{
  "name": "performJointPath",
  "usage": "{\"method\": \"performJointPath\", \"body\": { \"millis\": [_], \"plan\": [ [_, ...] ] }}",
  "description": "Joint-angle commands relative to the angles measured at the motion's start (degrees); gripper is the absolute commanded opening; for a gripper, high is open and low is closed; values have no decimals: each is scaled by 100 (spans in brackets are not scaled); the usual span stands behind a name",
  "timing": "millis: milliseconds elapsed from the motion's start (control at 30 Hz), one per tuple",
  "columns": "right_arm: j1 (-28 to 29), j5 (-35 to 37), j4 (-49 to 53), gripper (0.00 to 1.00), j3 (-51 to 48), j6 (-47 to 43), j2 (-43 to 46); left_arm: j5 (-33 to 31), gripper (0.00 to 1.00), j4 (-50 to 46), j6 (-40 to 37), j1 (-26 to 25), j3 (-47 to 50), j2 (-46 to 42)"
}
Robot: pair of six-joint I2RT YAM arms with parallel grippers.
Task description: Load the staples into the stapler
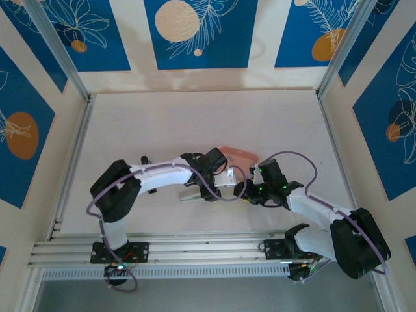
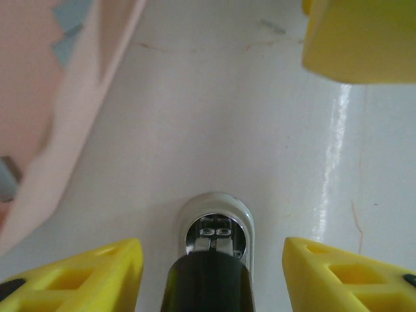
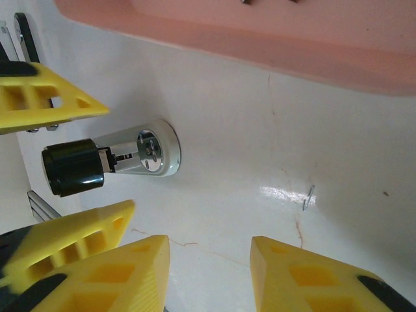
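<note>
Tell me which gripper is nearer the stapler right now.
Left. The stapler lies between the left gripper's open jaws, with a gap on each side. The right gripper sits apart from it, off to one side, jaws open on nothing.

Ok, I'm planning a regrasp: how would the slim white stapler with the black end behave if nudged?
Likely it slides easily: the white tabletop under the slim white stapler looks glossy, with glare. Its narrow body and rounded end suggest it could pivot or roll sideways. It looks rigid and probably light, being small between the left gripper's open yellow fingers.
</note>
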State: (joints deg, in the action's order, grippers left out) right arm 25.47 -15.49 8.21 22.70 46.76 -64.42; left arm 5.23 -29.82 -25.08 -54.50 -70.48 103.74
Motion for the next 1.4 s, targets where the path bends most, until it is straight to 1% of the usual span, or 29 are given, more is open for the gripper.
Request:
{"method": "performJointPath", "body": {
  "millis": [0, 167, 333, 400, 500, 567, 733, 867, 1133, 1367],
  "plan": [
    [59, -185, 110, 39, 218, -139, 103, 26, 60, 444, 265, -26, 246, -541],
    [236, -118, 199, 41, 468, -211, -4, 46, 62, 1091, 640, 92, 921, -1304],
    [525, -111, 160, 45, 871, -272, -434, -6, 63, 1923, 1310, 443, 1911, -2232],
    [668, -101, 146, 47, 1081, -303, -672, -191, 66, 2231, 1787, 646, 2336, -2613],
    [856, -79, 139, 49, 1330, -317, -971, -741, 71, 2488, 2449, 857, 2849, -3100],
    [976, -44, 163, 50, 1471, -350, -1111, -890, 72, 2612, 2669, 951, 3142, -3375],
    [1165, -25, 210, 50, 1653, -339, -1402, -981, 72, 3039, 2925, 1029, 3767, -3938],
    [1223, 9, 195, 50, 1704, -321, -1500, -867, 73, 3241, 2963, 1040, 4016, -4030],
    [1232, 242, 350, 49, 1656, -278, -2053, -380, 72, 3455, 2790, 1045, 4003, -3528],
    [1227, 342, 449, 48, 1710, -298, -1980, -57, 70, 3570, 2572, 1042, 3925, -3236]
  ]
}}
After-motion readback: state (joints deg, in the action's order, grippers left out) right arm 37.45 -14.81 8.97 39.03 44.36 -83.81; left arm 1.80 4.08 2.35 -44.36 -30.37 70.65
